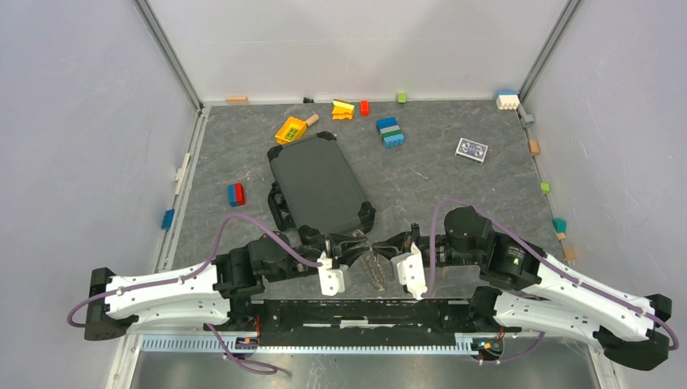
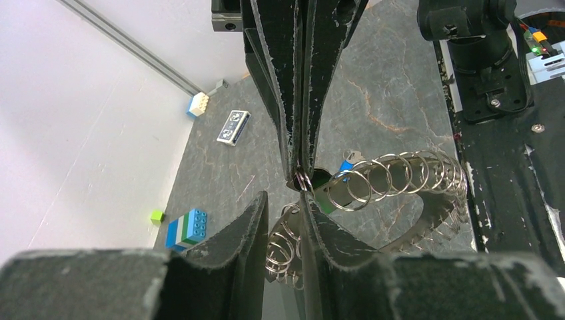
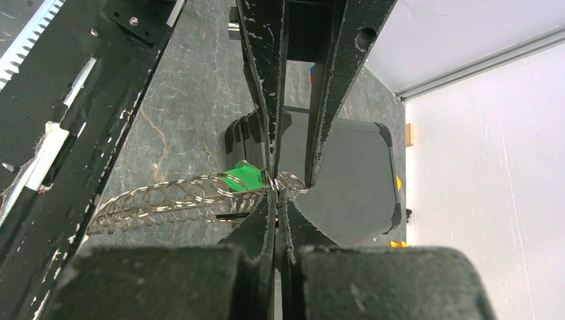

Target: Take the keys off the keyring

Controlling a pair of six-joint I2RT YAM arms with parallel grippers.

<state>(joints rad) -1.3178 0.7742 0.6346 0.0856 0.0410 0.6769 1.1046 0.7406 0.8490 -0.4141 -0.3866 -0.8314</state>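
Observation:
The keyring (image 2: pixel 400 175) hangs between my two grippers over the near table, a coil of small steel rings with greyish keys (image 1: pixel 377 272) fanned below it. Its green tag (image 3: pixel 241 177) and a blue key head (image 2: pixel 345 165) sit close to the pinch point. My right gripper (image 3: pixel 276 193) is shut on a small ring at its very tips. My left gripper (image 2: pixel 285 207) faces it tip to tip. Its jaws stand narrowly apart, with a small ring at their tips. From above, both grippers (image 1: pixel 371 248) meet beside the black case's near corner.
A black case (image 1: pixel 317 182) lies just behind the grippers. Toy bricks are scattered at the back: a yellow one (image 1: pixel 289 130), a blue-green stack (image 1: pixel 390 132) and a red-blue one (image 1: pixel 236 194). A small card (image 1: pixel 471 149) lies back right. A black rail (image 1: pixel 364 312) runs along the front.

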